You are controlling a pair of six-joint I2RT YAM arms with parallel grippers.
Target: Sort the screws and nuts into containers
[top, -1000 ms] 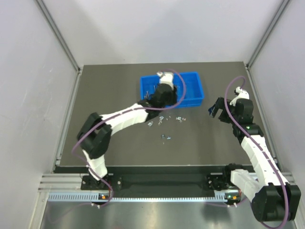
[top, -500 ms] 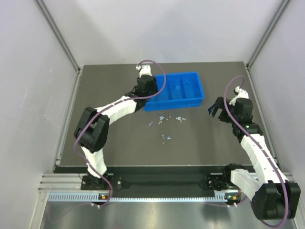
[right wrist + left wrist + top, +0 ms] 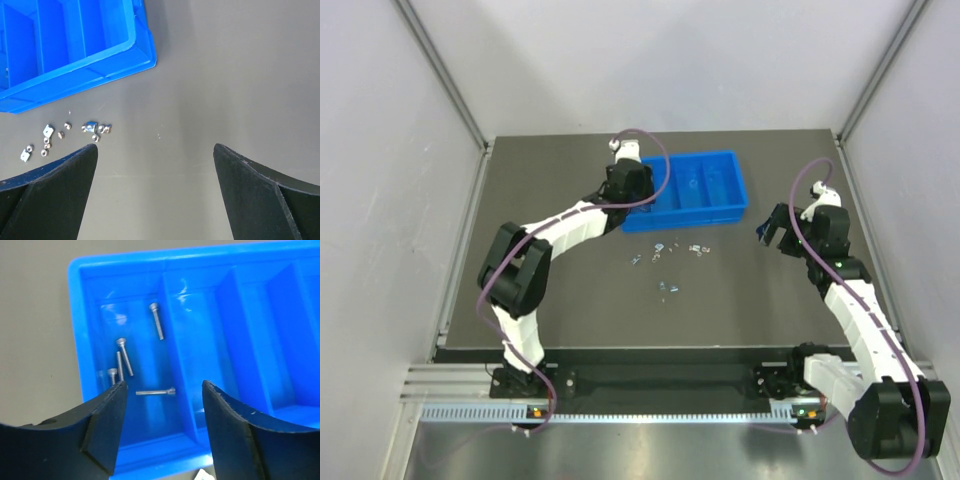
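Observation:
The containers are compartments of one blue tray (image 3: 712, 190) (image 3: 80, 330) at the back of the table. Several screws (image 3: 156, 320) lie in its leftmost compartment. My left gripper (image 3: 164, 385) (image 3: 628, 200) hangs over that compartment's near end, open, with nothing between its fingers. Loose nuts (image 3: 92, 127) (image 3: 665, 250) and other small silvery pieces lie scattered on the dark table in front of the tray. My right gripper (image 3: 155, 146) (image 3: 770, 228) hovers to the right of them, above bare table, open wide and empty.
A few more small metal pieces (image 3: 670, 290) lie nearer the arms, mid-table. The tray's other compartments (image 3: 250, 330) show nothing inside from the left wrist view. Grey walls enclose the table on three sides.
My left arm has swung from over the tray's middle to its left end and then stayed there. The right arm has not moved.

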